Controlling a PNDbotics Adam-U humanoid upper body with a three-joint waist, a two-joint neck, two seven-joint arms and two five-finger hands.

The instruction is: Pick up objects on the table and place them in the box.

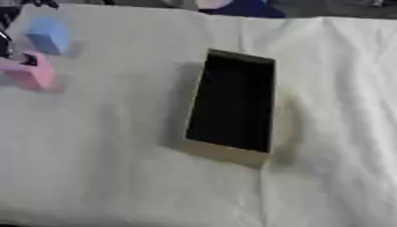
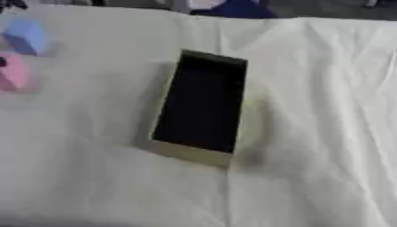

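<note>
Left eye view: of my left hand (image 1: 5, 48) I see only a narrow black sliver with a pale, silvery glint, just left of the pink block (image 1: 33, 73). A small black tip shows at the block's top edge. Well above the block are dark shapes (image 1: 35, 3), too blurred to tell as arm. Surface detail unreadable.

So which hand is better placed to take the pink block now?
Probably the left hand: dark parts of it show at the left edge beside the pink block, and the blue block is also there. The right hand is out of view.
</note>
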